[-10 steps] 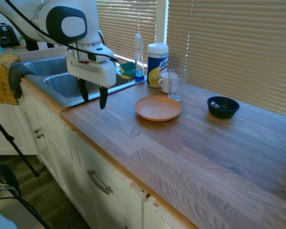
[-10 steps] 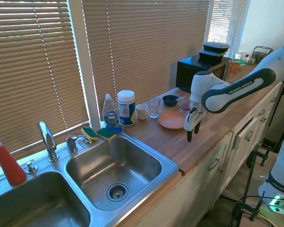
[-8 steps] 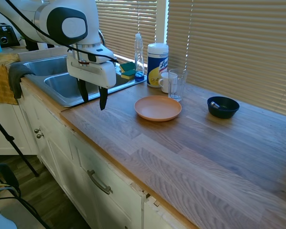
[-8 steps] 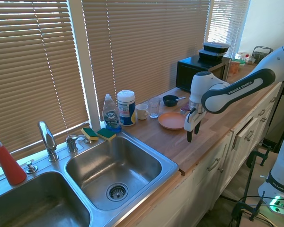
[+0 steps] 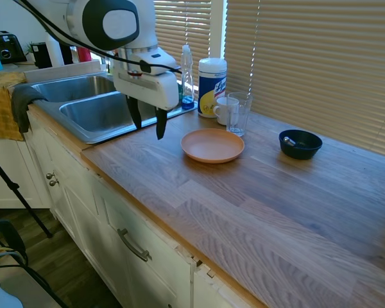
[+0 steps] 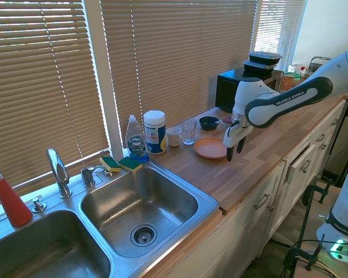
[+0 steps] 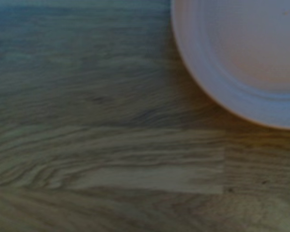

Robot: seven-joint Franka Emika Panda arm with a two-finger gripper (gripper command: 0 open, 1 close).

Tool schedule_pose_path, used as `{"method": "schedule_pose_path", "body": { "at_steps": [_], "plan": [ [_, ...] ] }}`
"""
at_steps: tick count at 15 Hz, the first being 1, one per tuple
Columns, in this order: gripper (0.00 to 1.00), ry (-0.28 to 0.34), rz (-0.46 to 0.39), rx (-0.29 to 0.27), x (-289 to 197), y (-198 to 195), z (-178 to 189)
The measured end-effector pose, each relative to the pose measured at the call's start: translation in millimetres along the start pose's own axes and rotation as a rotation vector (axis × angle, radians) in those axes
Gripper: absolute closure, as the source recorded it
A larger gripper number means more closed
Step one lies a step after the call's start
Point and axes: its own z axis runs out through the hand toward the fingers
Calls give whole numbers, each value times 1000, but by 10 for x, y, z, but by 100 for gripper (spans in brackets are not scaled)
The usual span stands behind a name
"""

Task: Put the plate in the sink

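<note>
1. The peach plate (image 5: 212,145) lies flat and rim-up on the wooden counter (image 5: 256,192), right of the sink (image 5: 93,112); being round, it has no long axis.
2. The gripper (image 5: 147,122) hangs empty just left of the plate, fingers spread.
3. The blurred wrist view cuts off most of the plate.

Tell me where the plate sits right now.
In the first exterior view the plate lies flat on the wooden countertop, just in front of the clear glass, right of the sink.

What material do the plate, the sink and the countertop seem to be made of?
The plate looks like matte plastic: an even peach-orange colour with no shine, though glazed ceramic cannot be ruled out. The sink appears to be stainless steel, grey with a brushed, softly reflective surface. The countertop looks like wood in joined strips, with visible grain; it could also be a laminate.
</note>
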Motion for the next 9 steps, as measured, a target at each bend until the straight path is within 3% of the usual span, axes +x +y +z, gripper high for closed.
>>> {"method": "schedule_pose_path", "body": {
  "at_steps": [9],
  "plan": [
    [0,13,107,30,1289,141,272]
  ]
}}
